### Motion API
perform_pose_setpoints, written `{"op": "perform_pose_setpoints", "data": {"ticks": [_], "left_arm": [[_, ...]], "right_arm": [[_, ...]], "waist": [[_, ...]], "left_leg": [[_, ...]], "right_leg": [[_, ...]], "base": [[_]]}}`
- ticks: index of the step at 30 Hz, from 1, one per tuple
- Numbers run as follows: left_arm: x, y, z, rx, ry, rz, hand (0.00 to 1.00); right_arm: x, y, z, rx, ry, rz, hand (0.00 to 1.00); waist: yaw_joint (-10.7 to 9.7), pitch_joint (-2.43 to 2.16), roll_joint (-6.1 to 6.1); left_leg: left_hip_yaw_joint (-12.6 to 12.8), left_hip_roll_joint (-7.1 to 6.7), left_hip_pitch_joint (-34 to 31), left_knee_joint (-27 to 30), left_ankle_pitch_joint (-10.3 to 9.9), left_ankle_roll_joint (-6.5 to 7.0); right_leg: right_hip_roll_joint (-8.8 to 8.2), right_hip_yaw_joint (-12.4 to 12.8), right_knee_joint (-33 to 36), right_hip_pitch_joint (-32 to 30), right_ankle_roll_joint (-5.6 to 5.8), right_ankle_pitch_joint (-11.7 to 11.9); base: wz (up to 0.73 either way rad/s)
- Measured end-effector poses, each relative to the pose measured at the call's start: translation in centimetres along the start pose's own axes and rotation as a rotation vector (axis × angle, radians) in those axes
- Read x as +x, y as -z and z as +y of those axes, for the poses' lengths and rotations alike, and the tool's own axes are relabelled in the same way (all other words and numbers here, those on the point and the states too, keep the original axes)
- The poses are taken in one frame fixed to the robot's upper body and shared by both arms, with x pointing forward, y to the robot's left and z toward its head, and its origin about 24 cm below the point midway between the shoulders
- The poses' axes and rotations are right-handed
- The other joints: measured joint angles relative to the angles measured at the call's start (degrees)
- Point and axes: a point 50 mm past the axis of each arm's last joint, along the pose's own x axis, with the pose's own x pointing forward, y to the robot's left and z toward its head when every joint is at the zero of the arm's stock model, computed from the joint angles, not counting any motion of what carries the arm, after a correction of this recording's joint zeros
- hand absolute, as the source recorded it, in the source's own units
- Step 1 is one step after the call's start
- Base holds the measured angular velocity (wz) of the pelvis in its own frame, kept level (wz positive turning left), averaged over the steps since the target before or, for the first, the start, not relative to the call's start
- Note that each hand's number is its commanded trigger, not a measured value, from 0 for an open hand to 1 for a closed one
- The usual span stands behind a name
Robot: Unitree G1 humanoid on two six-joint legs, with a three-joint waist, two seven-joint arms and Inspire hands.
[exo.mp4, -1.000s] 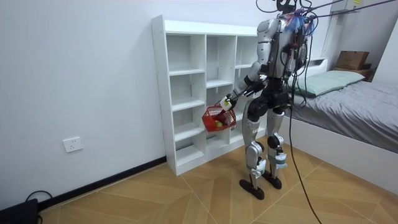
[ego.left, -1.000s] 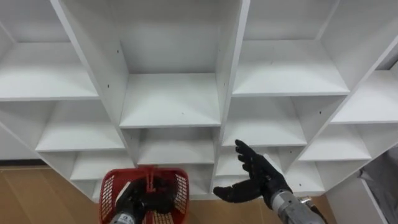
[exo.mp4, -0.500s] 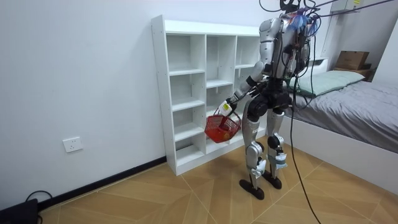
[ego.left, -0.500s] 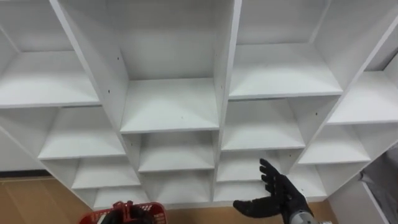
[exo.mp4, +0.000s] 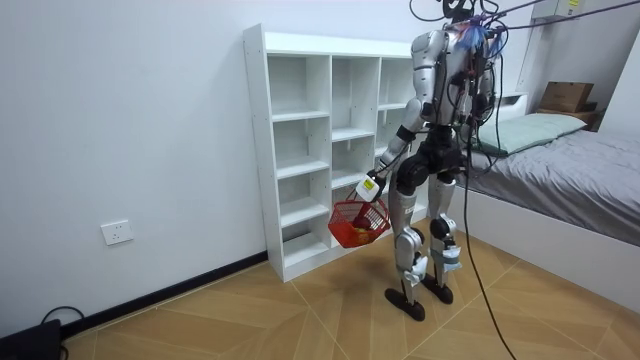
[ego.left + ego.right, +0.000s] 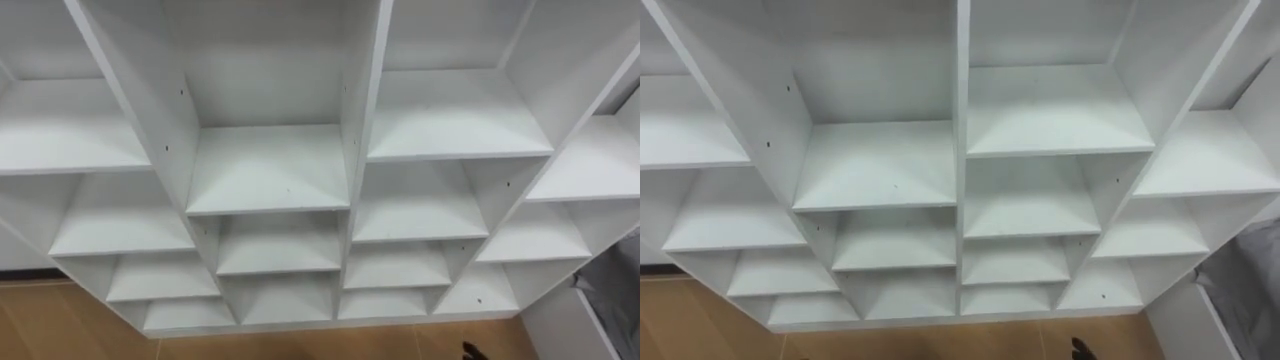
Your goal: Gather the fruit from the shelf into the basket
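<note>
At the room view's left you have a wall socket low on the plain wall, well apart from everything else. Next comes the white closet, standing against that wall on the wooden floor, its compartments stacked in four columns. The robot stands upright just before the closet's right-hand column, facing the shelves, both feet flat on the floor. Its left arm reaches down and forward, and the left hand is clasped round the handle of the red basket, which hangs below the hand, level with the closet's lower shelves and just in front of the robot's thigh, clear of the floor. A patch of orange-yellow shows low in the basket's mesh, but it is too small for you to tell whether it is fruit. Further right, behind the robot, lies the bed with a pale pillow at its head and a cardboard box beyond it. From the head camera you look down on the closet's white shelf boards, and at the bottom edge, right of centre, a dark sliver of the right hand pokes in. Whether that hand is released or clenched you cannot tell.
</note>
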Motion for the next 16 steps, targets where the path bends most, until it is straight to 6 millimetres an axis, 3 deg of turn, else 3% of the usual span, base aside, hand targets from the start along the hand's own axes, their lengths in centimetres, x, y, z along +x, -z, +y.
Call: {"op": "perform_pose_setpoints", "data": {"ticks": [8,16], "left_arm": [[-0.1,0.9,0.7,0.023,-0.022,0.043,1.00],[-0.4,1.9,1.7,0.083,-0.049,0.071,1.00]], "right_arm": [[-0.7,3.8,-1.0,0.111,0.059,0.166,0.00],[-0.9,5.0,-1.3,0.189,0.086,0.240,0.00]], "waist": [[0.0,0.19,-0.05],[0.1,0.13,0.23]], "left_leg": [[0.0,-0.14,0.2,0.0,-0.2,0.04],[-0.2,-0.23,0.3,0.1,-0.2,0.04]], "right_leg": [[0.15,0.0,-0.2,0.9,0.12,-0.1],[0.12,-0.3,-0.2,1.2,0.15,-0.1]], "base": [[0.00],[0.00]]}}
